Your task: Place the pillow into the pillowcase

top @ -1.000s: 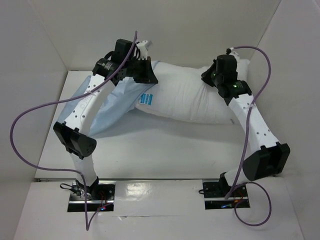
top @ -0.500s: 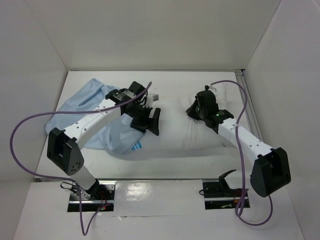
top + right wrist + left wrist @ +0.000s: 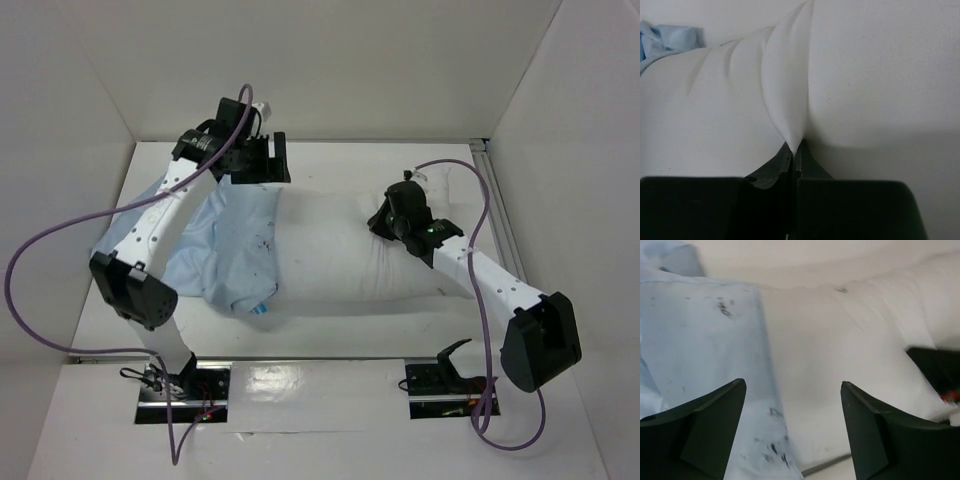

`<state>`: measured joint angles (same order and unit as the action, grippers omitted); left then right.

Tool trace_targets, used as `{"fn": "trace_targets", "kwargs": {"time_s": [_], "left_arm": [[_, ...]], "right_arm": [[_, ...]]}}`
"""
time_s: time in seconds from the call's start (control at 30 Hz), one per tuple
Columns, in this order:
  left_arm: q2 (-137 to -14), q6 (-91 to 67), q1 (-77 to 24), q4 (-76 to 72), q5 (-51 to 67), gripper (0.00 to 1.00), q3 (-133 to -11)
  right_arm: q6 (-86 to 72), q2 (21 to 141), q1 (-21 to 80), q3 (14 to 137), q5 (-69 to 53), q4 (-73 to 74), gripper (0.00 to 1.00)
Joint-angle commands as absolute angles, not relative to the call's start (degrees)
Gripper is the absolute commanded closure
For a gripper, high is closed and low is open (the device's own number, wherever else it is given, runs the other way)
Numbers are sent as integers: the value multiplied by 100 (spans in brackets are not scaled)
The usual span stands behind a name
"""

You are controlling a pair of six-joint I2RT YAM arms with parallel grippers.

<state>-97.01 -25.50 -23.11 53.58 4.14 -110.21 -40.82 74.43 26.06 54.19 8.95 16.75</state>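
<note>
Left tool (image 3: 262, 160): I see it raised over the far-left part of the tabletop (image 3: 340, 330), above the far edge of the pillowcase (image 3: 225, 250).
Left tool, state: in its wrist view the left tool (image 3: 792, 385) has its jaws spread wide. There is nothing between the fingers (image 3: 715, 425), and no cloth touches them.
Below the left tool: the pillowcase (image 3: 700, 330) is on the left and the pillow (image 3: 840, 355) on the right, with the blue hem running between them.
Right tool (image 3: 383, 222): it is low over the right half of the pillow (image 3: 340, 250), towards the far edge.
Right tool, state: in its wrist view the right tool (image 3: 794, 147) has its jaws pressed together on a pinched fold of the pillow (image 3: 865, 75). The white fabric rises in a ridge from the grip.
Pillow, position: it lies lengthwise across the middle of the tabletop. Its right end is bare and reaches near the right edge.
Pillowcase, position: it lies on the left half of the tabletop, wrinkled, and covers the pillow's left end. I cannot tell from these views how far that end sits inside it. A scrap of pillowcase (image 3: 665, 37) shows at the far left of the right wrist view.
Pillowcase, condition: there are dark specks (image 3: 268, 240) near the hem. A small blue label (image 3: 262, 306) sits at its near edge.
Cables: purple cables (image 3: 60, 235) loop from both arms.
</note>
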Motion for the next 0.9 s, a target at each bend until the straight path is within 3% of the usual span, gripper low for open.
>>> {"fn": "trace_targets", "kwargs": {"time_s": [0.0,0.2,0.3,0.33,0.4,0.47,0.6,0.8,0.87], "left_arm": [[-10492,-2777,-2118,5432,-527,10,-11232],[-11557,-2716,-2161,5502,-632,11,-11584],[-11698,-2769,-2162,5502,-1124,25,-11637],[-11698,-2847,-2162,5502,-1299,39,-11585],[-11698,-2909,-2162,5502,-1354,52,-11584],[-11646,-2909,-2162,5502,-1415,73,-11584],[-11715,-2726,-2267,5423,-1099,97,-11680],[-11777,-2505,-2558,5221,-370,99,-12172],[-11777,-2452,-2628,5221,-203,88,-12523]], "right_arm": [[-4061,7629,2804,5414,659,2136,100],[-4061,7690,2865,5528,711,2136,100],[-4061,7743,2918,5528,712,2136,100],[-4061,7804,2918,5528,712,2136,100],[-4061,7805,2918,5528,712,2136,100],[-4061,7866,2918,5528,712,2136,100],[-4061,7866,3023,5528,659,2136,100],[-4113,7866,3208,5651,790,2136,100],[-4113,7918,3365,5721,791,2136,100]]}}
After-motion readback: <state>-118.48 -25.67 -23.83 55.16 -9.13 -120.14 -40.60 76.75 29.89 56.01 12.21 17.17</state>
